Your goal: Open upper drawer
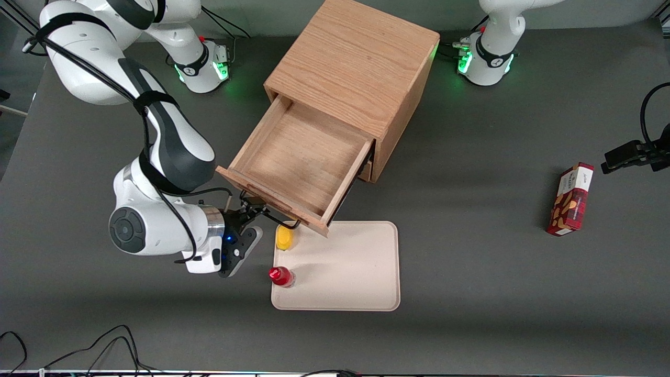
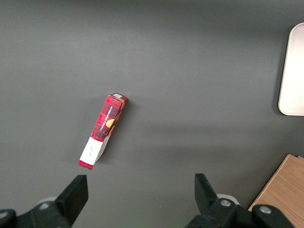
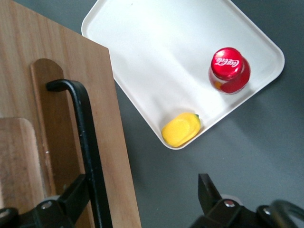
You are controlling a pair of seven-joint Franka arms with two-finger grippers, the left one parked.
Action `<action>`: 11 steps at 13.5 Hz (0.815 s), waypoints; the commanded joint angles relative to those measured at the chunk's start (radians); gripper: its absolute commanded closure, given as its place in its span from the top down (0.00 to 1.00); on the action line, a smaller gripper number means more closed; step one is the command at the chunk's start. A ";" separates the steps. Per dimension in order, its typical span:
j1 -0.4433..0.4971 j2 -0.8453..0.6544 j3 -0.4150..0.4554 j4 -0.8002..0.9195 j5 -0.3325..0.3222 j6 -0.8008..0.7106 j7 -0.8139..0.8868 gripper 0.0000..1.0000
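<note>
The upper drawer (image 1: 301, 157) of the light oak cabinet (image 1: 356, 68) stands pulled far out, its shallow wooden box bare inside. Its wooden front (image 3: 61, 95) carries the long black wire handle (image 3: 88, 142), which also shows in the front view (image 1: 277, 217) at the drawer's front edge. My right gripper (image 1: 254, 214) is in front of the drawer at the handle. In the right wrist view the gripper (image 3: 140, 194) is open wide. One finger (image 3: 71, 197) lies against the handle bar, and the other finger (image 3: 206, 190) hangs over bare table. Nothing is clamped.
A cream tray (image 1: 356, 272) lies just in front of the drawer, nearer the front camera, holding a yellow piece (image 1: 284, 238) and a red-capped bottle (image 1: 280, 276). A red snack box (image 1: 571, 199) lies toward the parked arm's end. The lower drawer's edge (image 1: 366, 170) peeks out below.
</note>
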 commanded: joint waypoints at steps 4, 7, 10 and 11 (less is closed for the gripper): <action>0.008 -0.022 -0.003 0.102 -0.022 -0.099 -0.020 1.00; 0.015 -0.239 -0.007 0.079 -0.117 -0.136 0.007 1.00; -0.024 -0.420 -0.018 0.054 -0.189 -0.289 0.220 1.00; -0.034 -0.474 -0.035 0.054 -0.189 -0.362 0.312 1.00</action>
